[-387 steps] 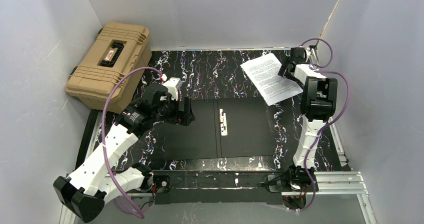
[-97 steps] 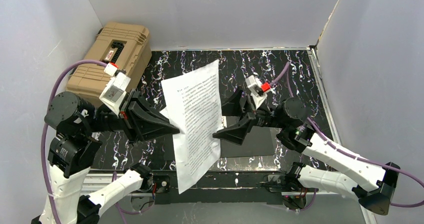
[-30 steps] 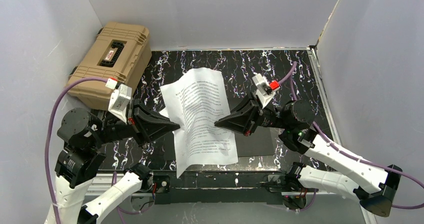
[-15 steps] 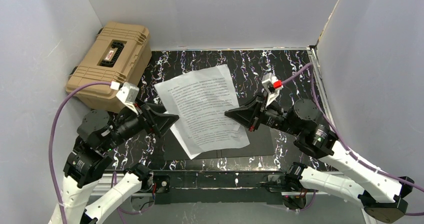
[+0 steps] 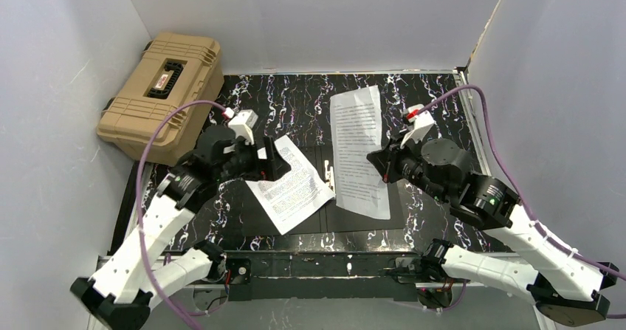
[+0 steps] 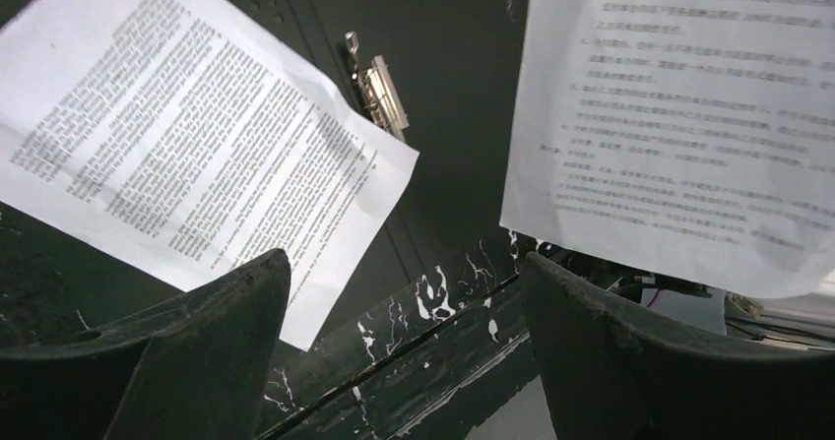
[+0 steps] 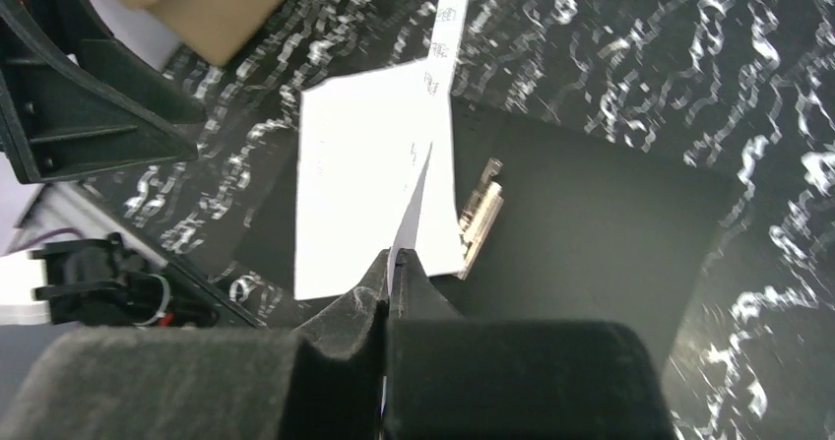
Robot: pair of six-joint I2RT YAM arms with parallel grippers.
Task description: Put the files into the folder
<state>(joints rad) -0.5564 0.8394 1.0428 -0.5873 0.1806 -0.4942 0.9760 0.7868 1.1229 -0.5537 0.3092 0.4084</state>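
Observation:
The folder (image 5: 356, 224) lies open on the table, black inside up, with a metal clip (image 5: 328, 176) at its spine. One printed white file (image 5: 290, 187) lies flat and askew on the folder's left half. My left gripper (image 5: 274, 160) hangs open well above that file's far left corner, nothing between its fingers (image 6: 197, 351). My right gripper (image 5: 378, 160) is shut on the edge of a second file (image 5: 359, 149), which hangs in the air over the folder's right half. In the right wrist view this held file (image 7: 435, 86) stands edge-on from the shut gripper (image 7: 394, 260).
A tan ribbed hard case (image 5: 162, 94) sits at the back left, partly off the marbled black table (image 5: 295, 97). White walls enclose the back and both sides. The table's metal front rail (image 5: 332, 263) runs between the arm bases.
My left gripper opened and let go; one sheet dropped onto the folder's left half. My right gripper swung right with the other sheet, which now hangs apart from the first.

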